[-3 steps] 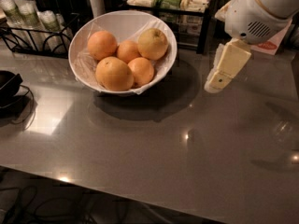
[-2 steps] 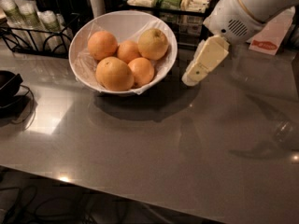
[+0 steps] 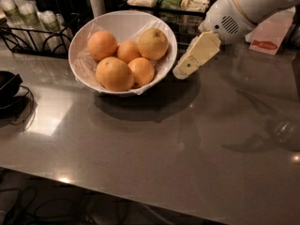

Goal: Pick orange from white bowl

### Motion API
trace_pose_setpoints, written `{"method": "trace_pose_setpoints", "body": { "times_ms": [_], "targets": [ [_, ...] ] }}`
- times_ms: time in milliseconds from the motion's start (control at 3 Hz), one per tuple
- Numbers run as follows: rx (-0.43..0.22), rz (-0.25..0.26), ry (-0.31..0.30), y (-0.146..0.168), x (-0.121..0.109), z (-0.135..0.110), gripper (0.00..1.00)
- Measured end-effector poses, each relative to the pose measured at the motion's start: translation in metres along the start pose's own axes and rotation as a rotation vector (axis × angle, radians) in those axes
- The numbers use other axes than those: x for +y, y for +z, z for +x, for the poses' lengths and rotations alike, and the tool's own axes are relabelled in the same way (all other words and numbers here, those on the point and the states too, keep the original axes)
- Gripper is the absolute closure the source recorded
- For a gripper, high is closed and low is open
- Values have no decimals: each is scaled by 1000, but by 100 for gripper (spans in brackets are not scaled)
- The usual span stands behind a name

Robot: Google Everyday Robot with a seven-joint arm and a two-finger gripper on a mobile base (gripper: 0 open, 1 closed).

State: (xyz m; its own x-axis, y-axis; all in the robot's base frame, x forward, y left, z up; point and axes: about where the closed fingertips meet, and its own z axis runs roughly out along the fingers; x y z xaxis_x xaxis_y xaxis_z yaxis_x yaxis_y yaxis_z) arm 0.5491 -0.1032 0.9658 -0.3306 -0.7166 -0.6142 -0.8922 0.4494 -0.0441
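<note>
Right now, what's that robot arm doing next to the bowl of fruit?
A white robot arm's cream gripper hovers just right of the wide white bowl with clear plastic lining, above the grey table. Four round oranges and one yellower fruit sit in the bowl. No orange has been picked yet; the gripper touches none of them.

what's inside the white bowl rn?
White bowl holds four oranges and one paler yellowish fruit, on a crinkled clear plastic lining. Fruit covers the bowl's bottom, so anything beneath is hidden. Claw hangs just outside the rim, picture right.
</note>
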Motion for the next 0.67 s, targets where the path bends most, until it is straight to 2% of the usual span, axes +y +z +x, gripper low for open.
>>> {"method": "trace_pose_setpoints", "body": {
  "times_ms": [333,667],
  "targets": [
    [0,-1,0,0,0,0,0],
    [-57,-87,55,26,16,-4,0]
  ]
}}
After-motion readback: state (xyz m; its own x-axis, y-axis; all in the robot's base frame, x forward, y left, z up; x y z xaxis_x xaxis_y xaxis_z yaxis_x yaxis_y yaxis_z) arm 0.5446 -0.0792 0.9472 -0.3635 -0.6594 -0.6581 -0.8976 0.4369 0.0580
